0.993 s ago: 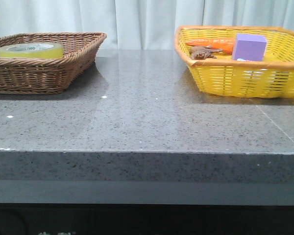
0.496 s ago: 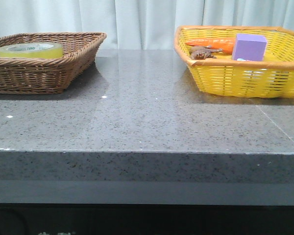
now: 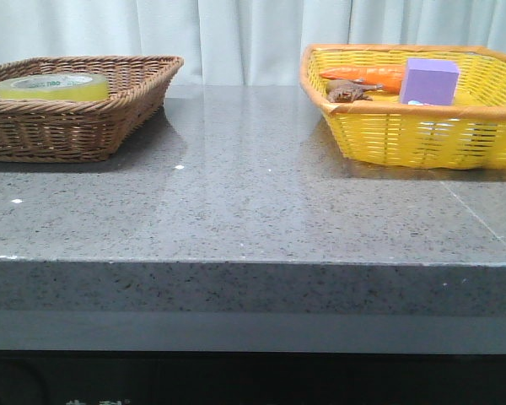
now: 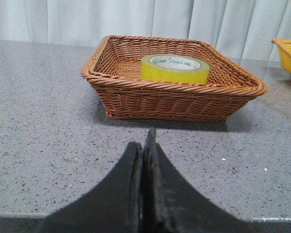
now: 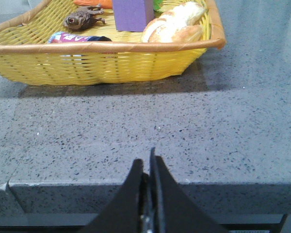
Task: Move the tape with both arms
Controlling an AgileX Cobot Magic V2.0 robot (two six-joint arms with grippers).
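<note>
The tape (image 3: 51,86), a wide yellow-green roll with a white core and green lettering, lies flat in the brown wicker basket (image 3: 110,118) at the table's far left. It also shows in the left wrist view (image 4: 173,69), inside the same basket (image 4: 174,97). My left gripper (image 4: 143,145) is shut and empty, low over the near table, well short of the basket. My right gripper (image 5: 147,162) is shut and empty above the table's front edge, short of the yellow basket (image 5: 106,63). Neither arm shows in the front view.
The yellow basket (image 3: 422,135) at the far right holds a purple block (image 3: 429,81), a carrot (image 3: 367,76), a brown toy animal (image 3: 347,93), a bread roll (image 5: 174,24) and a wrapped packet (image 5: 72,37). A grey stone table (image 3: 253,194) and white curtain (image 3: 244,34) lie behind.
</note>
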